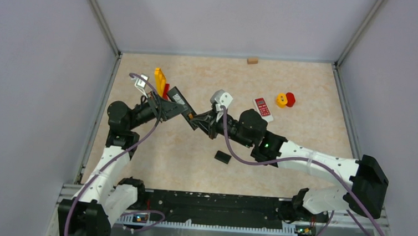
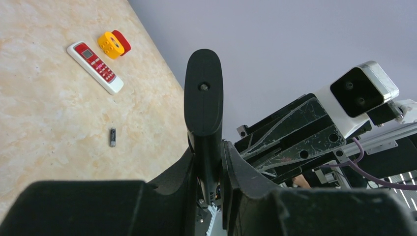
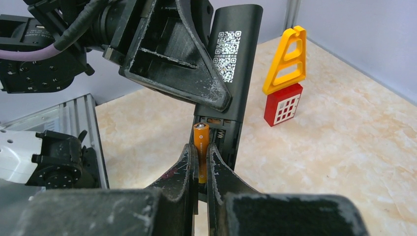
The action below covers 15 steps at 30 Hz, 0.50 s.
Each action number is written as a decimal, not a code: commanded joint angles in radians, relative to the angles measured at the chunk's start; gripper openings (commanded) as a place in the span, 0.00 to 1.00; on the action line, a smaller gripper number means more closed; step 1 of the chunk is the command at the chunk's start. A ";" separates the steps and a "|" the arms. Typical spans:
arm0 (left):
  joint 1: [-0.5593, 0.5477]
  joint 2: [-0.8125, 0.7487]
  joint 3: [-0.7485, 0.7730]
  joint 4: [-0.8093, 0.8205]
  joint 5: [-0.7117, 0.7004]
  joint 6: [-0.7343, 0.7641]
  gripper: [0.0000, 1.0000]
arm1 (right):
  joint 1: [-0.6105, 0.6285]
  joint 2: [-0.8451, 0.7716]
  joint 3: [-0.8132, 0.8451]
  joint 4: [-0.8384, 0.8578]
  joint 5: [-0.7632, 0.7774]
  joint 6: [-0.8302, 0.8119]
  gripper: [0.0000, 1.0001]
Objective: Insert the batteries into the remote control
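Observation:
My left gripper (image 1: 167, 108) (image 2: 211, 164) is shut on the black remote control (image 1: 179, 100) (image 2: 203, 93) (image 3: 233, 54), holding it up off the table. The remote's open battery bay (image 3: 223, 133), with a spring showing, faces my right gripper (image 1: 198, 120) (image 3: 199, 160). That gripper is shut on an orange battery (image 3: 200, 142), whose metal tip sits at the bay's upper end, against the remote. A second, dark battery (image 2: 112, 137) lies loose on the table. Other batteries are not visible.
A small black cover (image 1: 223, 157) lies on the table below my right wrist. A white-and-red remote (image 1: 262, 108) (image 2: 95, 66) sits beside yellow and red blocks (image 1: 285, 99) (image 2: 113, 44). A yellow triangle on a red block (image 1: 160, 81) (image 3: 286, 59) stands behind the left gripper. A wooden block (image 1: 252, 60) rests at the back wall.

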 commanded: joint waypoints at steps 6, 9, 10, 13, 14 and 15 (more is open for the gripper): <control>-0.003 -0.018 0.043 0.061 0.009 -0.007 0.00 | 0.009 0.026 0.045 0.035 -0.017 -0.010 0.00; -0.003 -0.021 0.043 0.068 0.003 -0.012 0.00 | 0.009 0.021 0.046 0.001 -0.042 -0.014 0.00; -0.003 -0.023 0.043 0.071 0.001 -0.015 0.00 | 0.010 0.018 0.046 -0.013 -0.058 -0.023 0.01; -0.003 -0.026 0.040 0.083 0.001 -0.024 0.00 | 0.009 0.009 0.041 -0.034 -0.074 -0.022 0.05; -0.003 -0.027 0.040 0.088 0.000 -0.027 0.00 | 0.009 0.009 0.041 -0.042 -0.069 -0.019 0.06; -0.003 -0.027 0.040 0.091 0.001 -0.030 0.00 | 0.009 0.008 0.042 -0.051 -0.067 -0.015 0.07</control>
